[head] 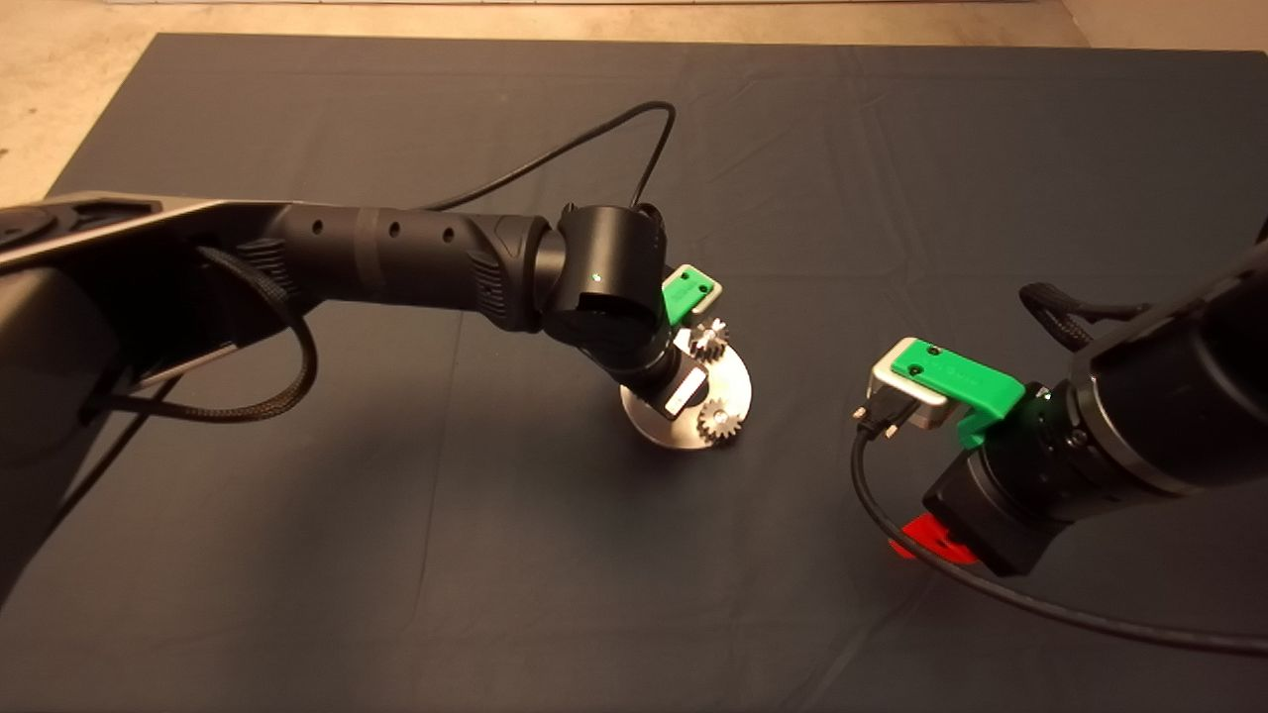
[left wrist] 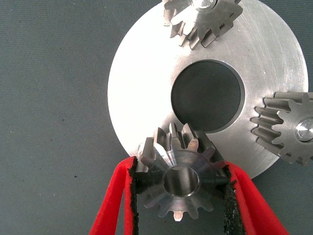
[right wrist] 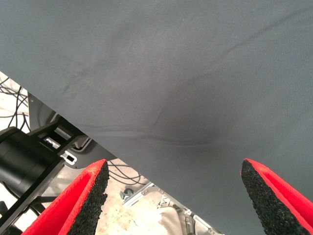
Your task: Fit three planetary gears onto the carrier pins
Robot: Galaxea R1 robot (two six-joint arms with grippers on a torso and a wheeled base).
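The left gripper (left wrist: 180,196) hangs over the near edge of the carrier disc (left wrist: 142,98), its red fingers (left wrist: 112,205) closed onto a planetary gear (left wrist: 178,176). The black pads press against the gear's toothed flanks on either side, and the gear's centre hole faces up between them. The held gear overlaps the disc's rim just beside the large centre hole; whether it is touching a pin underneath I cannot tell, since the gear covers that spot.

Beyond the fingertips, two more gears already sit on the disc. One (left wrist: 203,19) lies straight across the centre hole from the held gear, with a silver carrier pin (left wrist: 203,4) showing through its middle. The other (left wrist: 288,127) sits off to one side of the fingers, at the disc's edge, and also shows a pin end (left wrist: 305,131) in its bore. These two are well apart from each other and from the held gear.

From above, the left arm reaches in over the disc (head: 728,391) in the middle of the dark mat (head: 396,555) on the desk, hiding the held gear.

The right gripper (right wrist: 173,196) waits well above the mat near its edge, well apart from the disc, its fingers (right wrist: 90,196) spread wide with nothing between them. Past the mat's edge, cables and a black frame show on the floor.
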